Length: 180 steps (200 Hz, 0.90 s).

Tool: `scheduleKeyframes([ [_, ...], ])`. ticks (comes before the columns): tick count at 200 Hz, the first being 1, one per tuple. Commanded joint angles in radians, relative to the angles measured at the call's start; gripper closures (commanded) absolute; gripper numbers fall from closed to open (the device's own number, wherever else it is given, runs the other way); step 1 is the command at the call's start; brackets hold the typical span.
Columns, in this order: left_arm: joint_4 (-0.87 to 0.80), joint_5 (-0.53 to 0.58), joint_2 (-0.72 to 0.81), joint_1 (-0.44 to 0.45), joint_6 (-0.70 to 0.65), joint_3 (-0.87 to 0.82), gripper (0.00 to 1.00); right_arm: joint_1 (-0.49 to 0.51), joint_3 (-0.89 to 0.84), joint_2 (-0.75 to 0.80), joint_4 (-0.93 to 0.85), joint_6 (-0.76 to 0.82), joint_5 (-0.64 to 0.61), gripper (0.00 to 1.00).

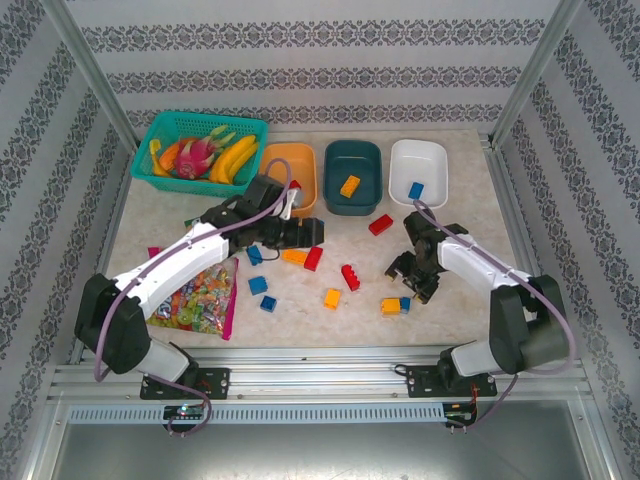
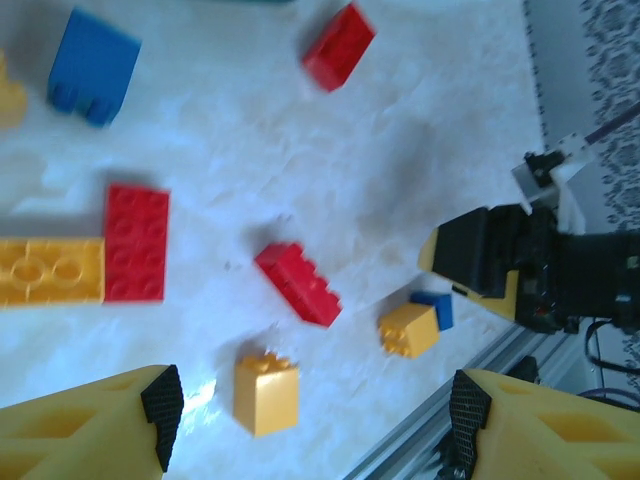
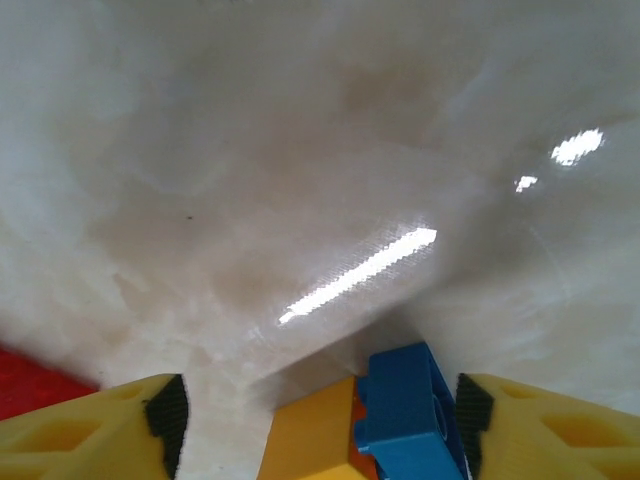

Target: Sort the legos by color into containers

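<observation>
3 shallow rounded-rectangular plastic bowls stand in a row at the far side of the marbled table (image 1: 480, 200): orange bowl (image 1: 300, 165), dark teal bowl (image 1: 352, 160), white bowl (image 1: 425, 160). 13 small plastic lego bricks are countable across the views, 2 in bowls and 11 loose.

1 orange-yellow brick (image 1: 349, 185) lies in the dark teal bowl, tilted diagonally. 1 blue brick (image 1: 415, 190) lies in the white bowl.

Loose on the table are 3 red, 5 blue and 3 orange-yellow.
- The far red brick (image 1: 380, 224) lies near the teal bowl, long axis slanting up to the right.
- The long yellow brick (image 2: 50, 270) lies left-right and touches the flat red brick (image 2: 137, 243), which sits crosswise at its end.
- The middle red brick (image 2: 297, 284) lies diagonally.
- The small orange brick (image 2: 266, 392) stands alone.
- 3 blue singles (image 1: 258, 284) cluster near the candy bag.
- The orange-and-blue pair (image 2: 415, 325) touch each other at the near right.

Other things: 1 teal lattice basket (image 1: 165, 130) of fruit sits far left, and 1 colourful candy bag (image 1: 200, 295) near left. The left arm crosses the orange bowl's near rim. A red bit shows there, but I cannot tell if it is a brick.

The left gripper (image 2: 315, 405) hangs over the table centre, its jaws spread wide with nothing between them. The right gripper (image 1: 410, 280) is low at the pair. Its jaws are apart with the pair just ahead, and there is a gap on one side, so nothing is gripped.
</observation>
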State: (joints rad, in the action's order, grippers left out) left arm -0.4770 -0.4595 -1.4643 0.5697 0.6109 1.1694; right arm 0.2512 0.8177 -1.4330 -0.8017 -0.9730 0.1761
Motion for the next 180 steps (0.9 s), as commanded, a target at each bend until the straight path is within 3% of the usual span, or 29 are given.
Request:
scheduleKeyframes([
  [1, 0.061, 0.008, 0.067, 0.013, 0.036, -0.021, 0.27, 0.001, -0.035, -0.015, -0.012, -0.006, 0.03, 0.35],
  [73, 0.057, 0.012, 0.068, 0.025, 0.032, -0.021, 0.27, 0.018, -0.091, 0.003, -0.013, -0.008, 0.031, 0.46],
  [180, 0.076, -0.003, 0.033, 0.045, 0.039, -0.007, 0.28, 0.024, -0.08, 0.033, 0.026, -0.039, -0.022, 0.77],
])
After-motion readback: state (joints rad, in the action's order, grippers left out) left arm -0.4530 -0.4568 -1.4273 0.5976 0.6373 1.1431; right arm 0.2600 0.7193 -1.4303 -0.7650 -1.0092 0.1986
